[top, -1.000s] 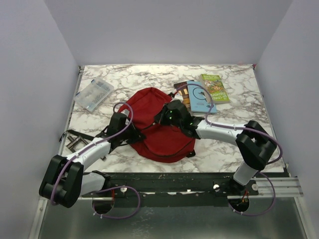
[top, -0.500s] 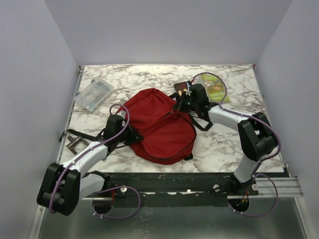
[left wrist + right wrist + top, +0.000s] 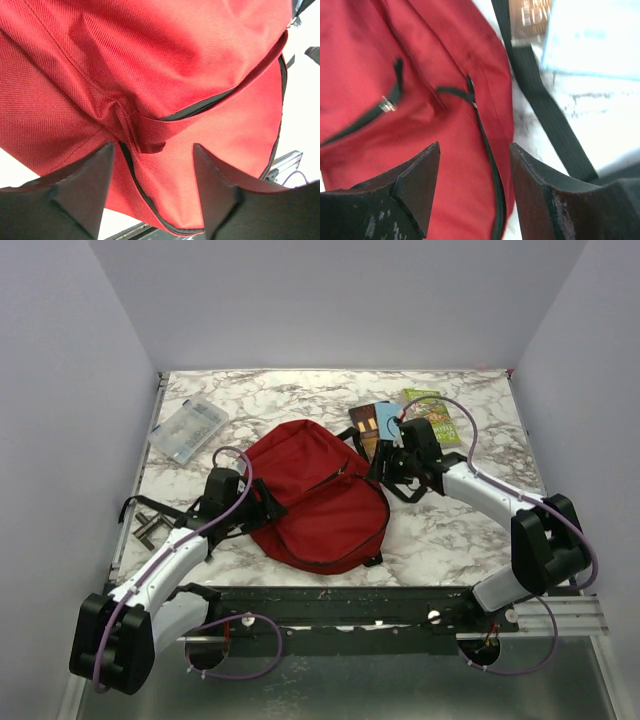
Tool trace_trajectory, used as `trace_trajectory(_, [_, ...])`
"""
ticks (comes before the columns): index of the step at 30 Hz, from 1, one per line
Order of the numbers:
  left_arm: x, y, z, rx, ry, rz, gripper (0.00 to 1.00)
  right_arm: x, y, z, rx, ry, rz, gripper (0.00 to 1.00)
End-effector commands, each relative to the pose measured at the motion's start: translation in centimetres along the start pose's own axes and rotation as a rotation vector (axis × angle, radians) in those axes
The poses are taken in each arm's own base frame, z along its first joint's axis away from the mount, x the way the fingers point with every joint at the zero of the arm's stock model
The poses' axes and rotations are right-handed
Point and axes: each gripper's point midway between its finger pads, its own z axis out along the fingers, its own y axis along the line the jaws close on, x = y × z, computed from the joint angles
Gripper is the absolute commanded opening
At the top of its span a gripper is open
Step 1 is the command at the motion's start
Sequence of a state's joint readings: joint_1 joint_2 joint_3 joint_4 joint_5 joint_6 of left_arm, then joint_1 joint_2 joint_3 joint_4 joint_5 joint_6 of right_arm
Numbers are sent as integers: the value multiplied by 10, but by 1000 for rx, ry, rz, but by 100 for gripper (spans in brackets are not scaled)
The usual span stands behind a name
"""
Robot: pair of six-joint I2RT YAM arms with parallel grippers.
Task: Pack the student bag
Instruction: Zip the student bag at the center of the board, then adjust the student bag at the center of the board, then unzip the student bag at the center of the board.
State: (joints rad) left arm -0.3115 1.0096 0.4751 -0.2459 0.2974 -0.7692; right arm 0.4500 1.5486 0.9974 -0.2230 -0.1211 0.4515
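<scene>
White, grey-veined marble surface (image 3: 300, 390), boxed in by plain pale walls (image 3: 330, 300). Far left on it: clear plastic case (image 3: 187, 430), flat, askew, bluish contents inside. Far right: three books overlapping in a fan, brown book (image 3: 363, 423), light blue book (image 3: 384, 418) and green book (image 3: 432, 418). Near left edge: small grey metal pieces (image 3: 150, 528), kind unclear.

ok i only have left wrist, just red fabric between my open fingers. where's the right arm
observer: the right gripper is open over the far right edge of the student bag, holding nothing.
operator: anything not in the bag
observer: books lie on the table just beyond that edge, outside the bag.
operator: anything else
observer: a clear plastic case sits near the far left corner, apart from the bag.
</scene>
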Motion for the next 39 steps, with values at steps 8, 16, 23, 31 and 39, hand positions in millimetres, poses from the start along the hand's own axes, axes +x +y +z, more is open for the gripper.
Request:
trace_trajectory(8, [-24, -44, -23, 113, -27, 83, 79, 120, 3, -6, -162, 217, 179, 36])
trace_trajectory(16, [-21, -85, -29, 212, 50, 149, 77, 156, 19, -3, -119, 249, 146, 41])
trace_trajectory(23, [-12, -101, -34, 211, 51, 211, 77, 87, 0, -16, 75, 80, -99, 57])
trace_trajectory(31, [8, -103, -27, 228, 114, 210, 85, 44, 52, -1, -256, -167, -598, 55])
trace_trajectory(39, [16, -102, -30, 249, 138, 221, 87, 50, 68, 20, -414, -234, -943, 54])
